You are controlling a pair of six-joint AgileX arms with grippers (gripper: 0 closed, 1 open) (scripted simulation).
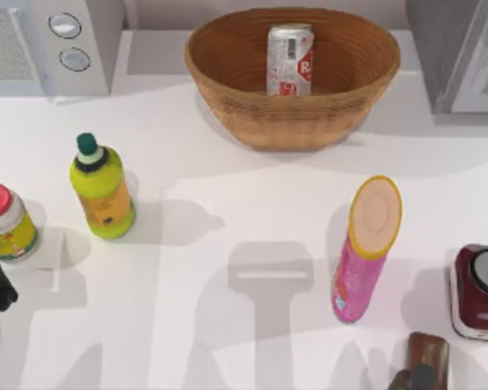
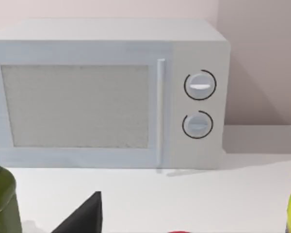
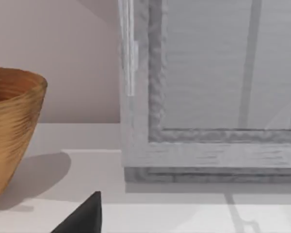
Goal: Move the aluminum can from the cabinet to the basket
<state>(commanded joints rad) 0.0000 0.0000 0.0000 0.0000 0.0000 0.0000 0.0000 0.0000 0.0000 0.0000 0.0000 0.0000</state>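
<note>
Top view: aluminum can (image 1: 289,61) upright inside basket (image 1: 228,97).

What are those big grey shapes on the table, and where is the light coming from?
Top view: the grey shapes on the table are shadows, apparently of the arms; the bottle throws its shadow rightward, so light seems to come from the left. Right wrist view: the basket shades the table beside it.
</note>
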